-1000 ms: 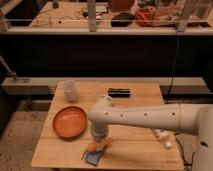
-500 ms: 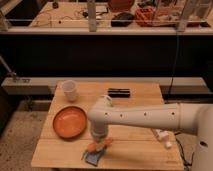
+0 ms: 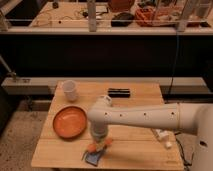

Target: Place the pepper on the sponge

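A small orange pepper (image 3: 99,145) lies at the near part of the wooden table (image 3: 135,145), resting on the top edge of the dark blue sponge (image 3: 93,158). My gripper (image 3: 98,140) hangs straight down from the white arm right over the pepper, its tip touching or just above it. The arm's end hides part of the pepper and the sponge's far edge.
A large orange plate (image 3: 70,122) lies left of the gripper. A white cup (image 3: 70,90) stands at the far left corner, and a black rectangular bar (image 3: 119,92) lies at the far edge. Small white objects (image 3: 163,136) lie at the right.
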You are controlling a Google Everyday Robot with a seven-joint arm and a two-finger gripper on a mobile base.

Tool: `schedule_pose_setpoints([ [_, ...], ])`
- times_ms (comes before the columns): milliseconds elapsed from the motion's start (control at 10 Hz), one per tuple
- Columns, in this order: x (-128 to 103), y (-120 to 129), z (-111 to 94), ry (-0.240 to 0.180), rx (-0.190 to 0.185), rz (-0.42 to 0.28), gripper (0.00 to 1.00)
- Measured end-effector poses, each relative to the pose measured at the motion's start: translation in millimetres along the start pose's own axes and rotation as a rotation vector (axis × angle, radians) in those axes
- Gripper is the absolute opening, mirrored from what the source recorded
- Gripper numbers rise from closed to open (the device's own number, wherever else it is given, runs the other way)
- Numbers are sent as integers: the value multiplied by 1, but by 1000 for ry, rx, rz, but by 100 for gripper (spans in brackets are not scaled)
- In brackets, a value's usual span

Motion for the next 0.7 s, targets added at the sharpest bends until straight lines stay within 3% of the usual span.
schedule_pose_setpoints([
  [600,-2,0,0,2,-5,-17,29],
  [700,-2,0,0,2,-5,-20,34],
])
